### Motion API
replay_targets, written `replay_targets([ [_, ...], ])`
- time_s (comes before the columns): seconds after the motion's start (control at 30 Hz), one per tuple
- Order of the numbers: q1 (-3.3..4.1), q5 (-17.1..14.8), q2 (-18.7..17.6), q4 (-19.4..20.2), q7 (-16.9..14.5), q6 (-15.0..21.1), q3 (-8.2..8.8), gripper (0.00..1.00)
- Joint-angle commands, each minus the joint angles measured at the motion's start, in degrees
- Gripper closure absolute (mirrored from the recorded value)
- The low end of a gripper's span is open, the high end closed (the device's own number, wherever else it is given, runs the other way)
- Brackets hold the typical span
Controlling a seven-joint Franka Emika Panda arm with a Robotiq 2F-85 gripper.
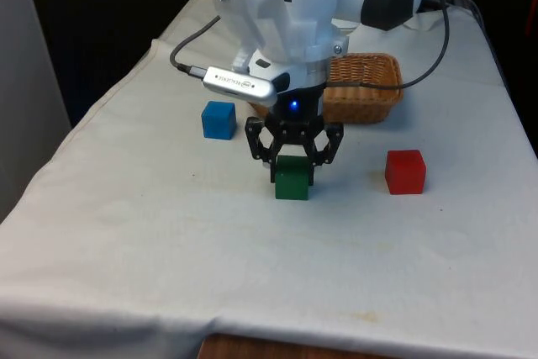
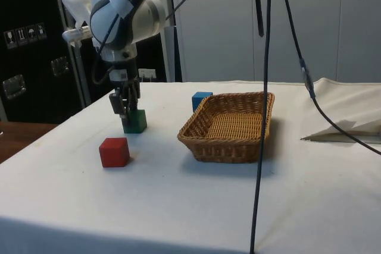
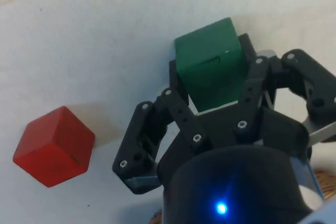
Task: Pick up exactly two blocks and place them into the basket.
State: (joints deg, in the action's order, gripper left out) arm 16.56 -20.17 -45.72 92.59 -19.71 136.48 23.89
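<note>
The gripper [image 1: 293,163] stands low over the green block [image 1: 292,179] on the counter [image 1: 168,233], fingers [image 3: 181,85] closed against its sides – set for the lift; the basket [image 2: 229,125] sits near, empty, red block [image 1: 405,171] and blue block [image 1: 218,119] untouched

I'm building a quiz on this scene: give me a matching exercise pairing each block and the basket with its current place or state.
Things:
1. green block
2. red block
3. blue block
4. basket

States:
A. holds no blocks
B. between the fingers of the gripper
C. alone on the cloth, at the front view's right
D. on the cloth, at the front view's left

Pairs: 1-B, 2-C, 3-D, 4-A
</note>
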Motion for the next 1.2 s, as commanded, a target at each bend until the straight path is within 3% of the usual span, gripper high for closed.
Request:
replay_targets([
  [0.0,-0.23,-0.17,-0.11,-0.11,-0.29,0.00,-0.17,0.98],
  [0.13,0.00,0.00,0.00,0.00,0.00,0.00,0.00,0.97],
  [0.17,-0.23,-0.17,0.17,0.11,-0.29,0.06,-0.11,0.97],
  [0.37,0.52,0.17,2.81,2.58,0.06,0.74,0.52,0.97],
  [0.4,0.11,0.06,2.01,1.55,0.00,0.00,0.17,0.97],
  [0.43,0.69,0.29,3.32,3.04,0.17,0.80,0.57,0.97],
  [0.53,1.15,0.86,5.33,4.98,0.63,1.03,0.80,0.97],
  [0.63,1.43,1.09,7.05,6.47,0.74,1.20,0.86,0.97],
  [0.67,0.86,0.74,6.53,5.79,0.29,0.57,0.29,0.97],
  [0.7,0.92,0.86,7.10,6.25,0.34,0.57,0.34,0.97],
  [0.73,1.60,1.38,8.14,7.45,0.80,1.38,0.92,0.97],
  [0.9,2.12,2.46,11.52,10.49,1.09,1.78,0.92,0.97],
  [0.93,2.18,2.64,12.09,10.94,1.20,1.72,0.97,0.97],
  [0.97,1.60,2.23,11.80,10.43,0.69,0.92,0.40,0.97],
  [1.0,2.29,2.86,12.61,11.34,1.32,1.78,0.97,0.97],
  [1.17,2.86,4.24,15.99,13.81,2.64,1.55,0.97,0.97],
])
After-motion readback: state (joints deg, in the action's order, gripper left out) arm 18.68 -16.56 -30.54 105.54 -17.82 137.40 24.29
